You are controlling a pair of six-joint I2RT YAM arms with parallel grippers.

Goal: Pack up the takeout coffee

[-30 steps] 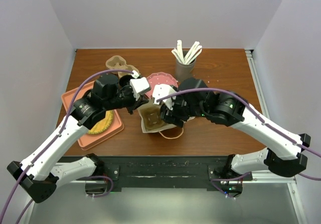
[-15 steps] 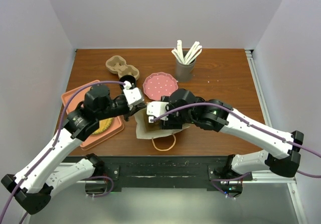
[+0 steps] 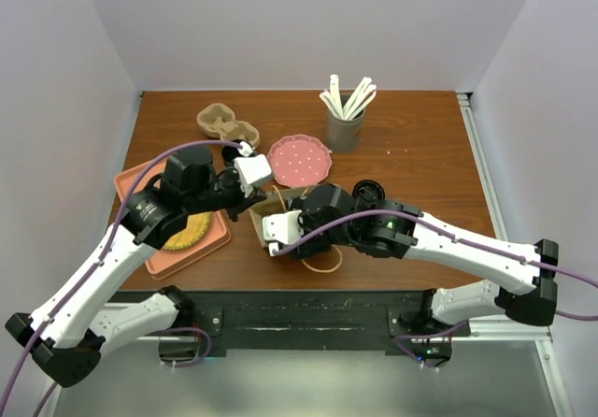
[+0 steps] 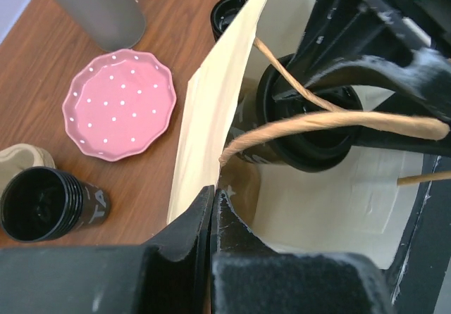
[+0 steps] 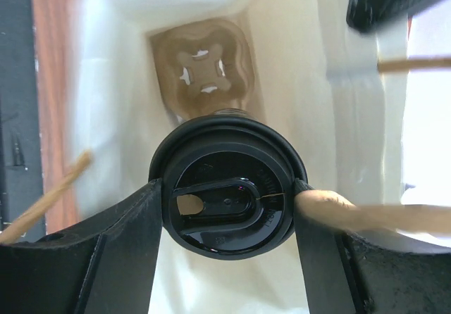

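I am lowering the lidded coffee cup [image 5: 225,160] into the paper bag [image 4: 211,117], which sits on the counter [image 3: 411,155] between the two arms. The cup hangs inside the bag's mouth, above the cup carrier [image 5: 204,74] lying at the bottom.

To do this well, I judge that I should bring the cup straight down over one of the carrier's wells with its lid level, and let go only once the base is seated. The twine handle [image 4: 331,120] loops across the opening right beside the cup, so I want to steer clear of it or it may snag the arm and drag the bag.

The right pincer [image 5: 227,212] stands fairly wide, its fingers [image 5: 127,236] pressed on either side of the cup just under the lid. The left pincer [image 4: 213,208] is fully closed, pinching the bag's rim at its far left corner and holding the mouth open. A stack of cups, without lids, waits outside the bag near the pink plate [image 4: 118,103].
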